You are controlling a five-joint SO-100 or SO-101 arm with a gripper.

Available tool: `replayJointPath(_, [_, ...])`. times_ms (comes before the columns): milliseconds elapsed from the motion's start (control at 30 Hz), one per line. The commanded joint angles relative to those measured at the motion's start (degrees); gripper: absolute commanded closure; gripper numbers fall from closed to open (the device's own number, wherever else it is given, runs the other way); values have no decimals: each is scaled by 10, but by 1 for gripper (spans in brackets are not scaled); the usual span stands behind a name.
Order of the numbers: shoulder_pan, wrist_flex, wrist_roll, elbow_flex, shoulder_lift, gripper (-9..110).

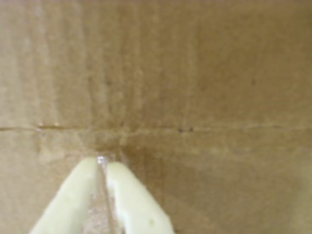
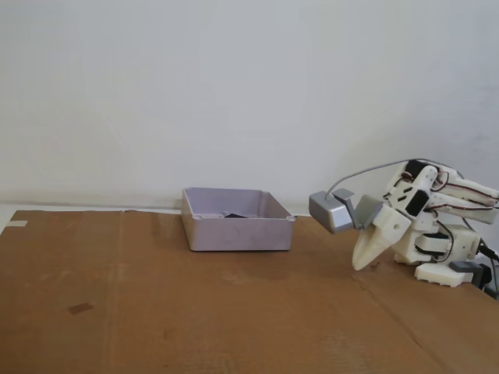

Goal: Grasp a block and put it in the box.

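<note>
in the fixed view the white arm [image 2: 437, 226] sits folded low at the 3 o'clock side of the picture, on a sheet of brown cardboard [image 2: 195, 312] that covers the table. its gripper [image 2: 360, 265] points down toward 7 o'clock, with the tips just above or on the cardboard; which, the view does not settle. a grey camera housing [image 2: 334, 210] rides on the wrist at 10 o'clock from the tips.

in the wrist view the gripper [image 1: 102, 163] enters from the 6 o'clock edge, its two pale fingers [image 1: 131, 200] drawn together so that the tips almost meet, with only a thin slit between them and nothing clamped there. a crease in the cardboard [image 1: 219, 73] runs across just past the tips.

the grey box [image 2: 237, 221] stands near the centre of the fixed view, at 9 o'clock from the gripper and well apart from it. a dark shape, probably the block [image 2: 233, 215], lies inside on its floor. a small dark mark [image 2: 80, 308] shows on the cardboard toward 8 o'clock from the box.
</note>
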Motion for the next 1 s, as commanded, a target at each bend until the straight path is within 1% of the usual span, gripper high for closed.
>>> replayJointPath(0, [3, 105, -35, 25, -4, 101])
replayJointPath(100, [4, 114, -79, 25, 13, 101])
replayJointPath(333, [4, 137, -87, 21, 62, 101])
replayJointPath(500, [4, 137, -120, 21, 70, 101])
replayJointPath(967, [4, 137, -112, 21, 75, 101])
